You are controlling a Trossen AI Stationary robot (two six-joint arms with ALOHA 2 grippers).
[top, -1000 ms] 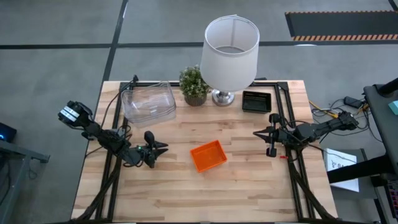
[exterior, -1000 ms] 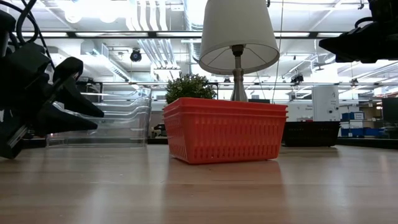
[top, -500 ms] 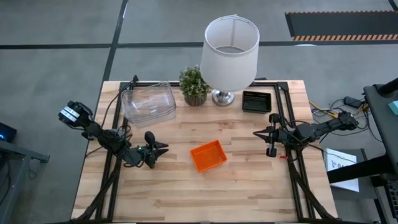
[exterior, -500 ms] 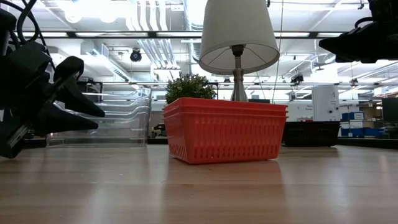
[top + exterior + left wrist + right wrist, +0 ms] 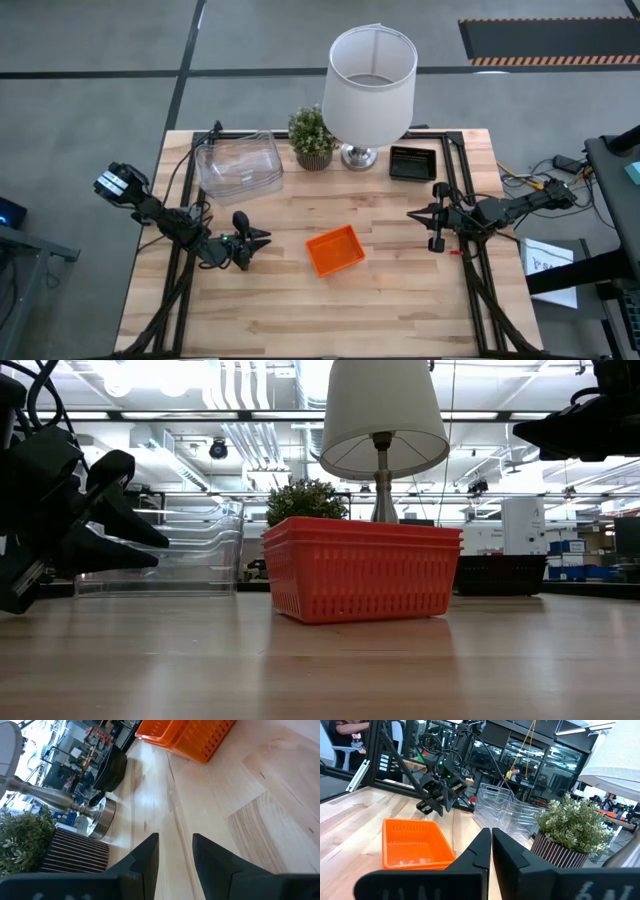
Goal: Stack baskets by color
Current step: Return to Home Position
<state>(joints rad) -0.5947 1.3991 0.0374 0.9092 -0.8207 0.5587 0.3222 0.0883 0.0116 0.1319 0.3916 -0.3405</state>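
At table [image 5: 400, 300] centre, orange baskets [image 5: 335, 250] nested, unmoved; left gripper [image 5: 262, 240] parted, right gripper [image 5: 412, 214] closed, both empty, idle as before; sorting apparently done.

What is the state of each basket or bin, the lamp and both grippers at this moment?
Orange baskets: nested in one stack, upright.
Clear bins: nested in one stack, upright.
Black basket: upright, layers not visible.
Lamp: upright.
Left gripper: open, empty.
Right gripper: shut, empty.

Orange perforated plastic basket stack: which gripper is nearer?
Left. The left gripper sits close beside the orange perforated plastic basket stack; the right gripper waits farther off on the opposite side.
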